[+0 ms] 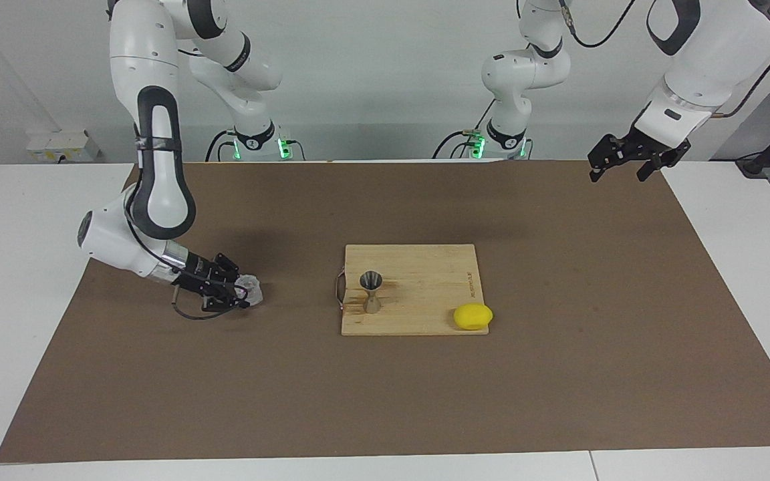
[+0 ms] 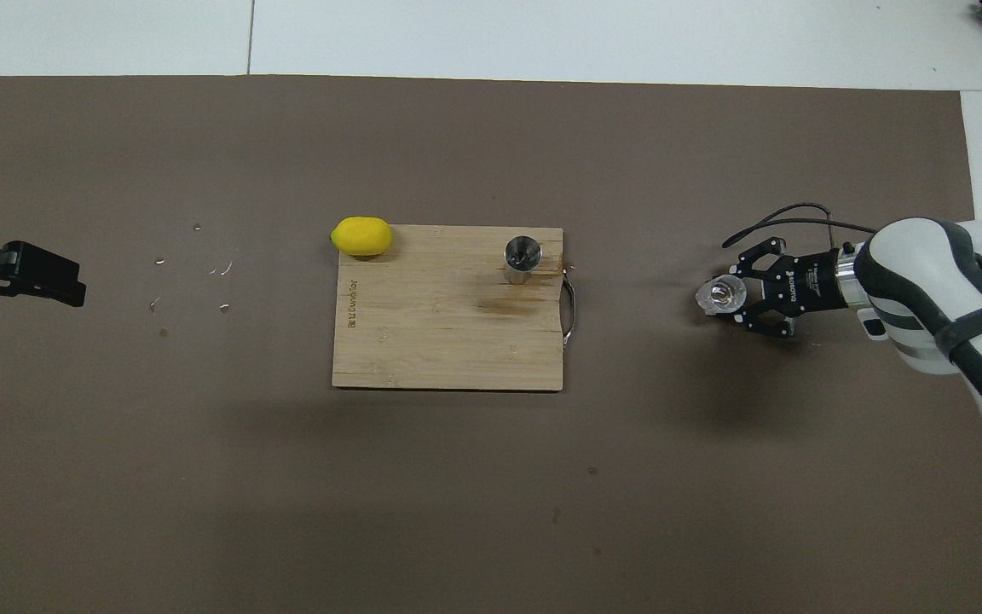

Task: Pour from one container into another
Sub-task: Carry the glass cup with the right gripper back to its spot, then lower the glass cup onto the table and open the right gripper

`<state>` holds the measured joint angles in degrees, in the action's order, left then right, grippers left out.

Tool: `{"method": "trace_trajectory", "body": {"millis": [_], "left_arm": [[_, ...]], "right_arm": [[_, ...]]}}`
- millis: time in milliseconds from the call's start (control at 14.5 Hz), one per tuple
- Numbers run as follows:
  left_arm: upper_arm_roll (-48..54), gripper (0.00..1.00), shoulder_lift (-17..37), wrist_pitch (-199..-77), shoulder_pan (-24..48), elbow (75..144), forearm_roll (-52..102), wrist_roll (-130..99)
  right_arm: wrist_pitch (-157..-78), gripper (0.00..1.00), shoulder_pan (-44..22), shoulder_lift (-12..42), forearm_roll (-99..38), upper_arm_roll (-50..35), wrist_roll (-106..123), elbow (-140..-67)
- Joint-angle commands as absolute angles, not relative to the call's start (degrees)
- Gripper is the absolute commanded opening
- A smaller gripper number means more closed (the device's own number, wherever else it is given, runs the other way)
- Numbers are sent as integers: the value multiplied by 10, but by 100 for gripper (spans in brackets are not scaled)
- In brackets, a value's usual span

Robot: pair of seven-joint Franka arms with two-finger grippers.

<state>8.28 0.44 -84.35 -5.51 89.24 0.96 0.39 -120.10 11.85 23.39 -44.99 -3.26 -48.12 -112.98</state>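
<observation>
Two containers mattered, and they stood well apart along the desk's length. The right gripper had its jaws clamped on the clear cup, low over the brown mat toward the right arm's end of the desk; whether the cup rested on the mat could not be told. The steel jigger stood upright, its long axis vertical and mouth open upward, on the cutting board at the board's handle edge, the edge facing the cup. From the jaws the jigger lay sideways toward the desk's middle. The left gripper, jaws spread wide and empty, waited high over the left arm's near corner, much farther from the jigger. A lemon sat at a board corner.
</observation>
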Motion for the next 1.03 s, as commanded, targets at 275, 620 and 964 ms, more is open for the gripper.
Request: {"method": "trace_trajectory", "body": {"millis": [275,620,964], "left_arm": [[83,100,-8,-844,-56,906,4,2],[83,100,-8,-844,-56,905,4,2],[83,100,-8,-844,-56,905,4,2]], "right_arm": [[-1173,0,171,221,-466,-39,-420,-1164],[-1158,0,200,217,-458,-37,-394,-1168],[-1140,0,231,214,-443,-35,-370,-1169]]}}
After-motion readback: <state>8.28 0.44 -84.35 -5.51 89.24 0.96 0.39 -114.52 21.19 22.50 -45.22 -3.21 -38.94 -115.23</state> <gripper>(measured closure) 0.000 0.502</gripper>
